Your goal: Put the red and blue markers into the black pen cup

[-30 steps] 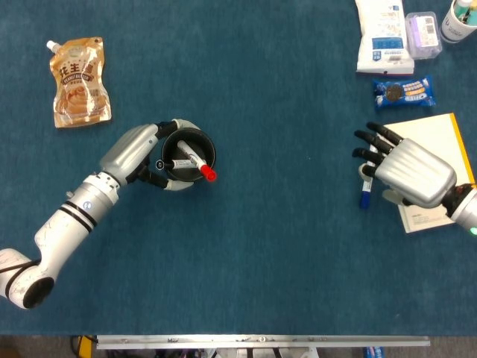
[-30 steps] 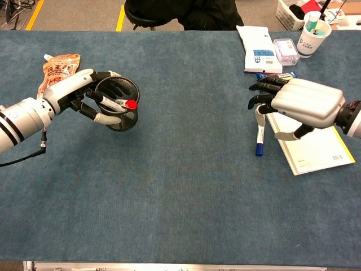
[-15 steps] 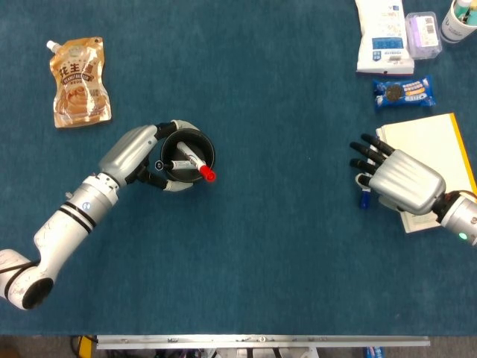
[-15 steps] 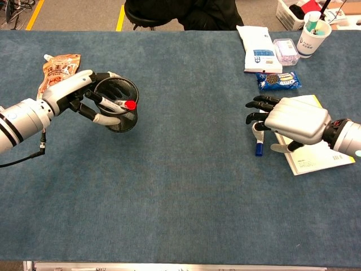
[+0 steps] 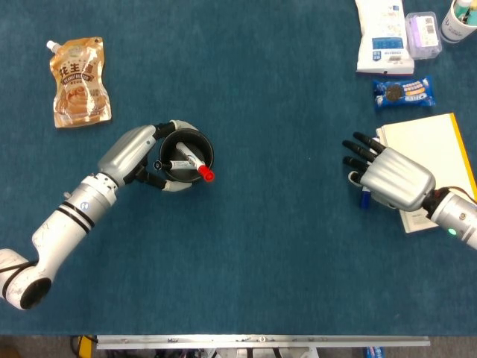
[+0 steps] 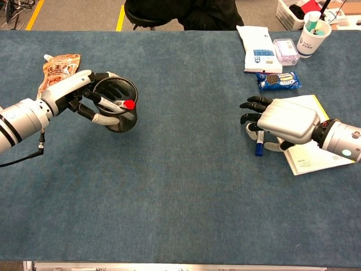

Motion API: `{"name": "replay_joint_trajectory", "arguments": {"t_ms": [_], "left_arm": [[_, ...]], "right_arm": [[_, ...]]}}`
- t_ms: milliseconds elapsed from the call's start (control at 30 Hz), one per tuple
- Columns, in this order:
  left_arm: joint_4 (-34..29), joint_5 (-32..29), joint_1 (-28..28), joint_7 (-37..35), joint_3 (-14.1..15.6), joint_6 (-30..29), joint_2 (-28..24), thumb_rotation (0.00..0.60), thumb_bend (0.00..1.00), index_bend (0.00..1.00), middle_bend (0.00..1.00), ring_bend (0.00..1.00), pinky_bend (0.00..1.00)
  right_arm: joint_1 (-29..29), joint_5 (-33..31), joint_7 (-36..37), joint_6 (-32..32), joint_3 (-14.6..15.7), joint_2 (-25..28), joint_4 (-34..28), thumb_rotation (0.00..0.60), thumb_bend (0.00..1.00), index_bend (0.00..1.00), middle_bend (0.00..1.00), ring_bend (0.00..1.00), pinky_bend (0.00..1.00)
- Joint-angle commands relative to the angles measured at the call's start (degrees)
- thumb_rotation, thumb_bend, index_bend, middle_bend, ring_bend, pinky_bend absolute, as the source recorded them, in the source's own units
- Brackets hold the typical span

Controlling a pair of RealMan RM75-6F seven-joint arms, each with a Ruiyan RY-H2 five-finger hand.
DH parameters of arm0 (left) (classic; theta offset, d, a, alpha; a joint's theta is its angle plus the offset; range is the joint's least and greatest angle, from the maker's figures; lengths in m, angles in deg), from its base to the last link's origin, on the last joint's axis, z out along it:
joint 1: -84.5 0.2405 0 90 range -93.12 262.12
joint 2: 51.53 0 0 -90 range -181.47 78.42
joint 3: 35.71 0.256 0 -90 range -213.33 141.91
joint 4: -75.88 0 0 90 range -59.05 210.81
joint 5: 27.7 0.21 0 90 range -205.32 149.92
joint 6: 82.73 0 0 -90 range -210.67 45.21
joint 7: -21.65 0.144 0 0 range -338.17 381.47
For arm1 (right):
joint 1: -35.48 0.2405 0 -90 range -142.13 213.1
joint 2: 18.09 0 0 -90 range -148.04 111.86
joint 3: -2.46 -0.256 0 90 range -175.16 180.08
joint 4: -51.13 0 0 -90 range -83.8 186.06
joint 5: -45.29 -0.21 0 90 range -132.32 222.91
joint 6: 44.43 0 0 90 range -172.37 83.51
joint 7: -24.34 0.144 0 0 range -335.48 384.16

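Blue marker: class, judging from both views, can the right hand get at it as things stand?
Probably yes. The right hand sits directly over the blue marker, its fingers spread above it, with nothing between them; the notebook lies beside it, not on top.

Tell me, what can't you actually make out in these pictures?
- Blue marker: in the head view the silver right hand covers most of it, so whether the fingers grip it cannot be told.
- Red-capped marker: its lower end is hidden inside the black mesh pen cup that the left hand holds.
- White paper cup: cut off by the head view's corner.
- Print on the yellow notebook: too small.
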Motion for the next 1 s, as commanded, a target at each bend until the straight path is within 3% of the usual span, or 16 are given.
{"name": "replay_joint_trajectory", "arguments": {"t_ms": [33, 667, 767, 1000], "left_arm": [[0.06, 0.01, 0.03, -0.12, 0.04, -0.01, 0.03, 0.600, 0.17, 0.29, 0.35, 0.31, 0.26], [0.42, -0.26, 0.26, -0.60, -0.07, -0.30, -0.03, 0.600, 0.17, 0.28, 0.35, 0.31, 0.26], [0.46, -0.63, 0.26, -0.62, -0.23, -0.10, -0.21, 0.600, 0.17, 0.28, 0.34, 0.31, 0.26], [0.56, -1.67, -0.50, 0.06, -0.88, 1.39, 0.14, 0.600, 0.17, 0.28, 0.34, 0.31, 0.26]], "right_arm": [[0.13, -0.23, -0.28, -0.23, -0.06, -0.22, 0.15, 0.600, 0.28, 0.49, 0.26, 0.07, 0.08], [0.29, -2.25, 0.03, 0.26, -1.12, -1.01, 0.32, 0.600, 0.35, 0.61, 0.26, 0.07, 0.08], [0.21, -4.77, 2.97, 2.07, -3.83, 0.14, -3.29, 0.600, 0.35, 0.61, 0.26, 0.07, 0.08], [2.15, -13.27, 13.06, 2.19, -12.54, 5.24, -20.66, 0.600, 0.35, 0.63, 0.27, 0.07, 0.08]]}}
